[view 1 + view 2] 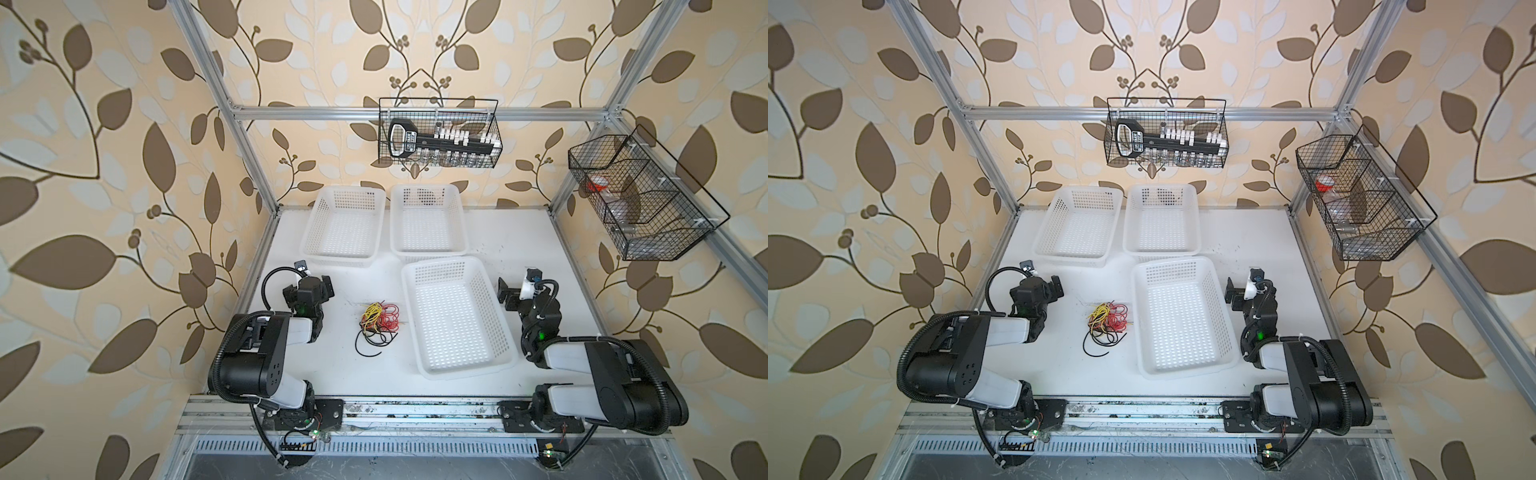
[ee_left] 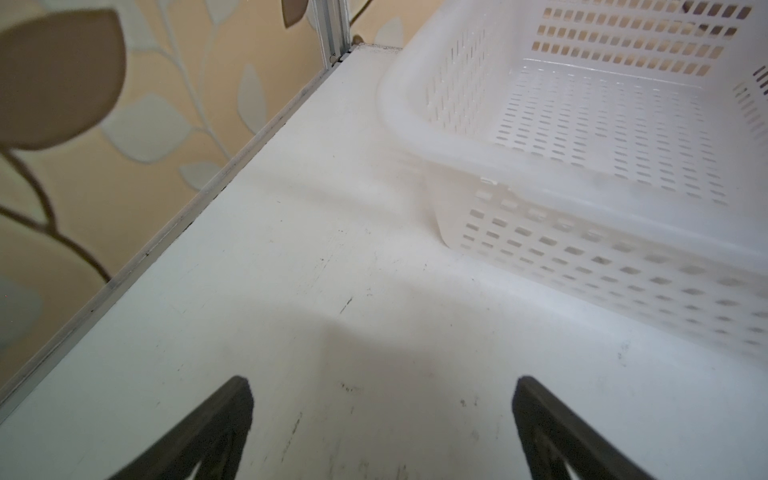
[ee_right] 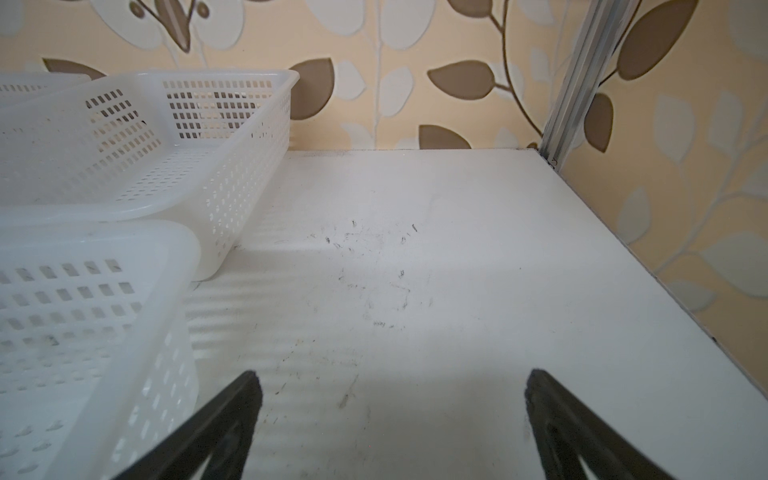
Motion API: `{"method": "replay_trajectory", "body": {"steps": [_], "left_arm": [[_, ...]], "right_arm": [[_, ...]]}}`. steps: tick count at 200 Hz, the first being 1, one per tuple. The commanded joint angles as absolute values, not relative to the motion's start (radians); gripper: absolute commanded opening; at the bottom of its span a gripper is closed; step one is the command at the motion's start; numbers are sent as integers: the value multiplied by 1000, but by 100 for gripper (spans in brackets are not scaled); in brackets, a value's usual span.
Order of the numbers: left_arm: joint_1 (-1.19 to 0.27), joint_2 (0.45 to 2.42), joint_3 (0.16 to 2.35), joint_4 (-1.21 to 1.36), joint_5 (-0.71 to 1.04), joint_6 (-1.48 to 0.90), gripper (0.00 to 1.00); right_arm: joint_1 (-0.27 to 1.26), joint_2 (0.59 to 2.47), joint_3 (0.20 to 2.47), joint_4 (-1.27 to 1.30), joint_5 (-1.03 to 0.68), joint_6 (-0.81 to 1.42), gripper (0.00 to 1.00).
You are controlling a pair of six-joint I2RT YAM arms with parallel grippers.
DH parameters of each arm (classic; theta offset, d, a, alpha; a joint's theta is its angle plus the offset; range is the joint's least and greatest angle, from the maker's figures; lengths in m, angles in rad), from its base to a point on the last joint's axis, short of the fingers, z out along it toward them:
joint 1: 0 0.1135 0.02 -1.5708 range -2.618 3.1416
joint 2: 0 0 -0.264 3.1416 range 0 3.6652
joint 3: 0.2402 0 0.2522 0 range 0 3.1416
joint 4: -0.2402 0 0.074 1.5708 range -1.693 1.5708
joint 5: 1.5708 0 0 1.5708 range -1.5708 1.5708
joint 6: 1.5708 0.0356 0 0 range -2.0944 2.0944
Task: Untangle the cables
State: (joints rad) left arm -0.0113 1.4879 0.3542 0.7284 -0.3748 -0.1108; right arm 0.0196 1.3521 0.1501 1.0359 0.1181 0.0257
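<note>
The cables (image 1: 379,325) (image 1: 1106,322) lie in one tangled heap of red, yellow and black wires on the white table, between the two arms in both top views. A black loop trails off its near side. My left gripper (image 1: 326,286) (image 1: 1055,286) stands open to the left of the heap, apart from it. My right gripper (image 1: 508,294) (image 1: 1232,292) is open on the far side of a white basket. In the wrist views the left gripper (image 2: 383,380) and the right gripper (image 3: 394,374) have only bare table between their fingers. Neither wrist view shows the cables.
Three white perforated baskets stand on the table: two at the back (image 1: 349,195) (image 1: 428,195) and one (image 1: 469,369) just right of the heap. Two black wire baskets (image 1: 440,133) (image 1: 640,199) hang on the frame. Aluminium posts edge the table.
</note>
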Motion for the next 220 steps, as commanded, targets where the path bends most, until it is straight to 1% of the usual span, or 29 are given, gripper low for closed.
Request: {"method": "replay_trajectory", "body": {"steps": [1, 13, 26, 47, 67, 91, 106, 132, 150, 169, 191, 220], "left_arm": [[-1, 1483, 370, 749, -377, -114, 99], [0, 1474, 364, 758, -372, -112, 99], [-1, 1447, 385, 694, -380, -117, 99], [-1, 1355, 405, 582, -420, -127, 99], [0, 1282, 409, 502, -470, -160, 99], [0, 1207, 434, 394, -540, -196, 99], [-1, 1159, 456, 315, -571, -226, 99], [-2, 1079, 506, 130, -575, -350, 99], [-12, 1030, 531, 19, -497, -437, 99], [-49, 990, 555, -100, -469, -540, 99], [-129, 970, 598, -278, -462, -671, 99], [-295, 971, 619, -383, -455, -758, 99]], "right_arm": [[25, 1355, 171, 1051, 122, 11, 100], [45, 1349, 169, 1055, 179, 9, 100], [63, 1318, 172, 1027, 261, 18, 100], [69, 1219, 214, 863, 393, 62, 100], [74, 1128, 248, 748, 448, 72, 100], [101, 1016, 279, 635, 560, 90, 100], [105, 944, 315, 512, 597, 119, 100], [108, 863, 398, 303, 596, 209, 100], [121, 833, 451, 196, 552, 256, 100], [163, 826, 506, 119, 500, 277, 100], [261, 847, 576, 45, 434, 284, 97], [454, 930, 661, -6, 389, 273, 94]]}}
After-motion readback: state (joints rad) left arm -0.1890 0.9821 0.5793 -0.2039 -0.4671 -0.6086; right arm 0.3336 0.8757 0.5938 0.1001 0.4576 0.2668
